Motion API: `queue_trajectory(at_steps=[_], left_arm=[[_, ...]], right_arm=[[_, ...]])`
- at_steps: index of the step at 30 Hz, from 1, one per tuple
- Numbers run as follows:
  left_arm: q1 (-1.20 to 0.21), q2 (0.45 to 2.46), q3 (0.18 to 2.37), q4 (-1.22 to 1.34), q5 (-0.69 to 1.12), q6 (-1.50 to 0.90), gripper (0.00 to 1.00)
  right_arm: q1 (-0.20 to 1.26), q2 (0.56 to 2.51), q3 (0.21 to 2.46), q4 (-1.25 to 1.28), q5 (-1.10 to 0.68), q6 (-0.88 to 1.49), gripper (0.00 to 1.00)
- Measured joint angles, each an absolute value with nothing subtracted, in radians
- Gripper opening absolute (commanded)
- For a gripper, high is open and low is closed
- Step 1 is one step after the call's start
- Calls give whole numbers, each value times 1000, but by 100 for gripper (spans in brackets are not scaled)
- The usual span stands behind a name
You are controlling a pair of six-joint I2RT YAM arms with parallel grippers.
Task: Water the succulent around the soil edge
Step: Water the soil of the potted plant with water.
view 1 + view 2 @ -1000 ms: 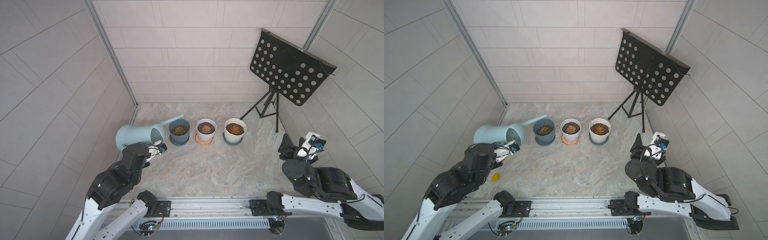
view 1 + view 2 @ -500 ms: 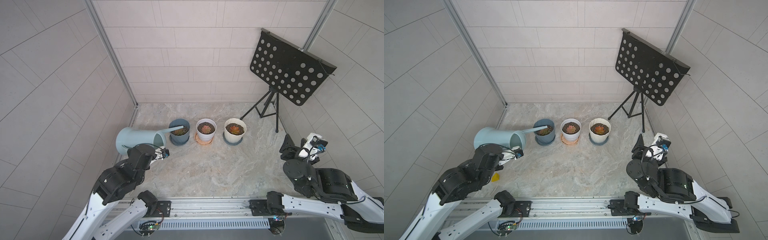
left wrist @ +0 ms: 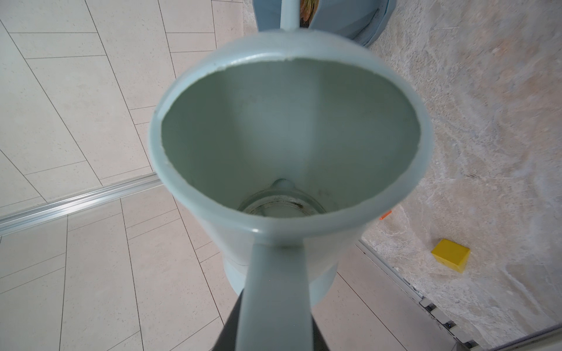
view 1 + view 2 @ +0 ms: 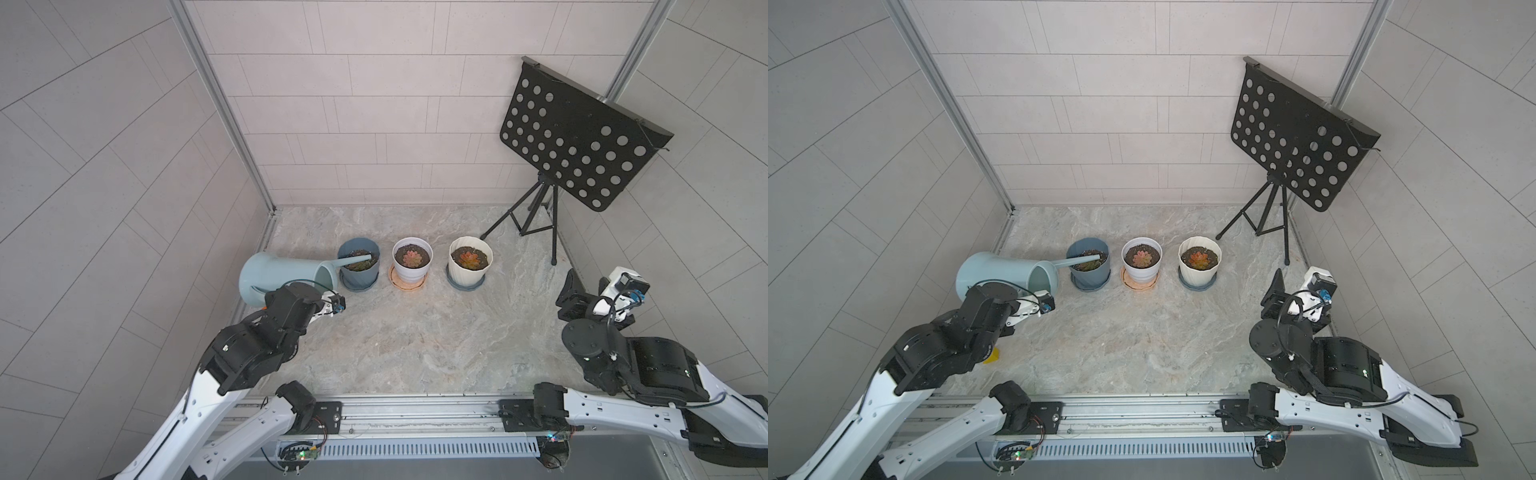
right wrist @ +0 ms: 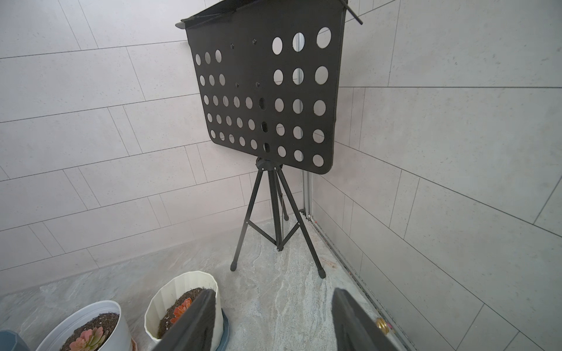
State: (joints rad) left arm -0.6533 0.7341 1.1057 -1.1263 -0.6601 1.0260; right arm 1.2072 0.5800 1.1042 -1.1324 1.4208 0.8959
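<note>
Succulent (image 3: pixel 305 10) to be watered, a greenish one, grows in the blue pot (image 4: pixel 360 277) at the left end of a row of three pots near the back of the bench (image 4: pixel 415 345).

Biggest on the bench is the black music stand (image 4: pixel 577 153). It stands on its tripod in the far right corner, its holed plate tilted.

Next comes the pale blue watering can (image 4: pixel 282 272), tipped almost onto its side just left of the blue pot. Its thin spout (image 4: pixel 351 261) reaches across that pot's rim and ends over the soil, above the plant.

The white pot (image 4: pixel 412 268) in the middle stands on an orange saucer (image 4: pixel 407 284) and holds a pink plant (image 4: pixel 412 258). The cream ribbed pot (image 4: pixel 469 270) to its right stands on a grey saucer (image 4: pixel 465 286) and holds an orange-red plant (image 4: pixel 469 259).

The left hand (image 3: pixel 273 322) is pressed together on the can's flat handle (image 3: pixel 275 282), pinching it from both sides.

The right hand (image 5: pixel 273 322) hangs over the bench's right side, well apart from the pots. Its fingers (image 5: pixel 194 319) are spread, with nothing between them.

A small yellow block (image 3: pixel 450 254) lies on the bench near its left edge, below the left arm.
</note>
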Motion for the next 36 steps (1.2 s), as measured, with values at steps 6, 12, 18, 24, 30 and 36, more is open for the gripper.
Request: queue_trajectory(at_steps=[6, 12, 18, 24, 30, 36], left_arm=[[-665, 759, 1109, -1110, -664, 1026, 0], [-670, 779, 1119, -1092, -674, 1026, 0], [-676, 805, 1126, -1073, -690, 1027, 0], [-676, 844, 1126, -1049, -702, 1031, 0], [-677, 859, 1126, -1024, -710, 1042, 0], [-677, 862, 1126, -1015, -723, 1053, 0]], right_arm=[[1203, 562, 1100, -1121, 1421, 889, 64], [1203, 556, 1087, -1112, 1421, 881, 64], [1198, 553, 1086, -1104, 1421, 870, 64], [1196, 548, 1084, -1098, 1421, 863, 64], [1191, 543, 1075, -1087, 1421, 856, 65], [1187, 541, 1072, -1074, 1421, 844, 65]])
